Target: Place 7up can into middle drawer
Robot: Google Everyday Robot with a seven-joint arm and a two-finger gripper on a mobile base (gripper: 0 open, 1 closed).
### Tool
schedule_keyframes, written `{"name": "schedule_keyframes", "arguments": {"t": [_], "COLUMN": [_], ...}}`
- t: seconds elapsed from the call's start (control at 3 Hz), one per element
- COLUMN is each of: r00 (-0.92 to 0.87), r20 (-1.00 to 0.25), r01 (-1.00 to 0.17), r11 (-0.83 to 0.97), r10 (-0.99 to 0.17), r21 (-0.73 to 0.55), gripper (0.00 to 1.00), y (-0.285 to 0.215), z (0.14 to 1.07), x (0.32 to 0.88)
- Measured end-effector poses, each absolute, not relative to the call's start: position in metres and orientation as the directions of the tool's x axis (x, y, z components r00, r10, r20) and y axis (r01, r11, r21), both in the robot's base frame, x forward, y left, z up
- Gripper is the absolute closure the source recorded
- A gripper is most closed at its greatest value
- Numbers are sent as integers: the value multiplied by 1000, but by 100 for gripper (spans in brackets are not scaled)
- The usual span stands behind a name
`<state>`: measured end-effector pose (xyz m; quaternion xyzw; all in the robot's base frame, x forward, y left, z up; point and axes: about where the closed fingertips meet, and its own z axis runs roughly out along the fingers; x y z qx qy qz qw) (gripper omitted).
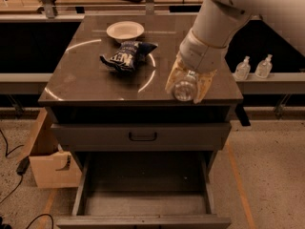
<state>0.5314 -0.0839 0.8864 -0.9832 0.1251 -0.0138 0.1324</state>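
Gripper [185, 92] at near-right corner of table [86, 80], arm reaching in from upper right. Fingers [172, 78] pinching 7up can [185, 85] from both sides. Can tilted, silver end toward cam; can't tell if it touches the top. Middle drawer [143, 202] open down below, grey floor showing, lower & a bit left of the can. Closed drawer front [95, 136] w/ black loop handle [143, 136] between the two. Chip bag [126, 56] mid-table, white bowl [125, 31] just beyond it, far side. Cardboard box [50, 161] on floor at left.
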Motion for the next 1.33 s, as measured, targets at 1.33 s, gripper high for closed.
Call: {"name": "schedule_keyframes", "arguments": {"t": [1.33], "r00": [992], "r20": [-124], "r01": [-85], "r11": [-921], "r10": [-40], "r21": [-381], "gripper": [100], "y": [-14], "z": [787], "x": [413]}}
